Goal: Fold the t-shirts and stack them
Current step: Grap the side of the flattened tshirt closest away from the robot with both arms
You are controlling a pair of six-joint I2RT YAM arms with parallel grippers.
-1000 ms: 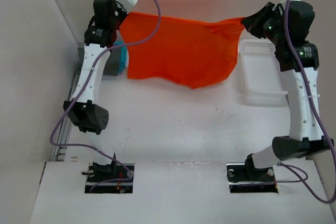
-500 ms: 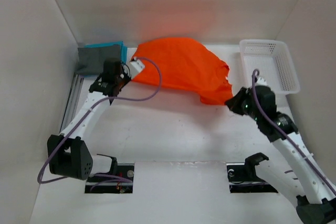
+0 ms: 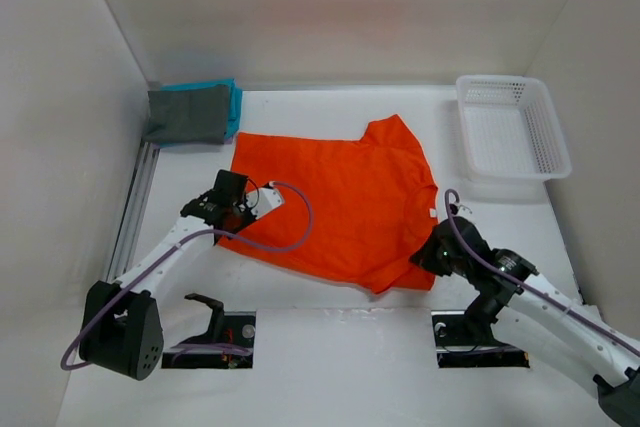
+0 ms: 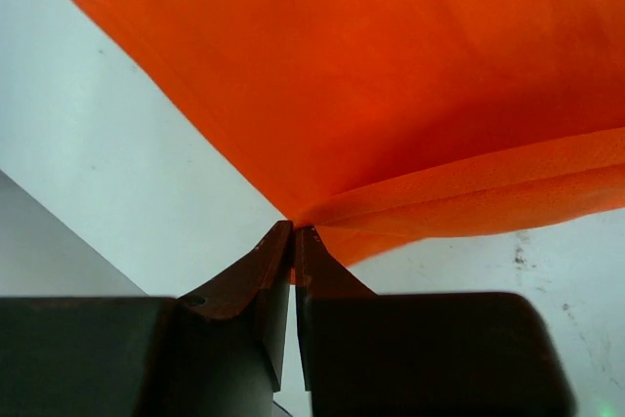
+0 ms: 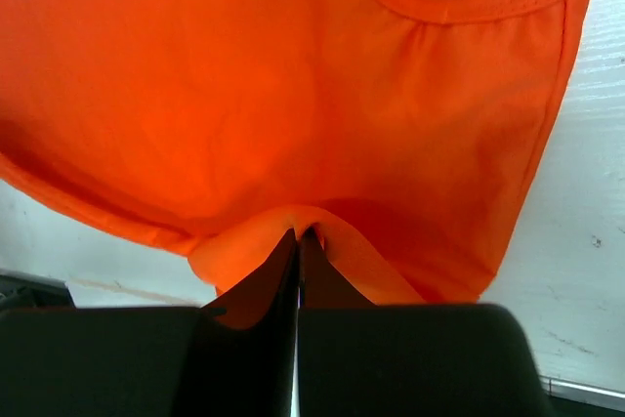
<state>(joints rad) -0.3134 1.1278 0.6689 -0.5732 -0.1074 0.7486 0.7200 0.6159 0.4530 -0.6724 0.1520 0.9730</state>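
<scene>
The bright orange t-shirt (image 3: 340, 197) lies spread flat on the white table in the top view, collar toward the right. My left gripper (image 3: 226, 219) is shut on its left edge; in the left wrist view the fingertips (image 4: 293, 233) pinch the orange cloth (image 4: 371, 85). My right gripper (image 3: 428, 259) is shut on the shirt's near right corner; in the right wrist view (image 5: 299, 237) a fold of orange cloth (image 5: 293, 95) bunches over the closed tips. A folded dark grey t-shirt (image 3: 186, 114) lies on a teal t-shirt (image 3: 232, 97) at the back left. The lavender shirt is out of view.
A white plastic mesh basket (image 3: 512, 127) stands at the back right. White walls enclose the table on three sides. A metal rail (image 3: 135, 197) runs along the left edge. The arm bases sit at the near edge.
Both arms have come down and toward the near edge, drawing the orange shirt from hanging in the air to lying spread flat on the table.
</scene>
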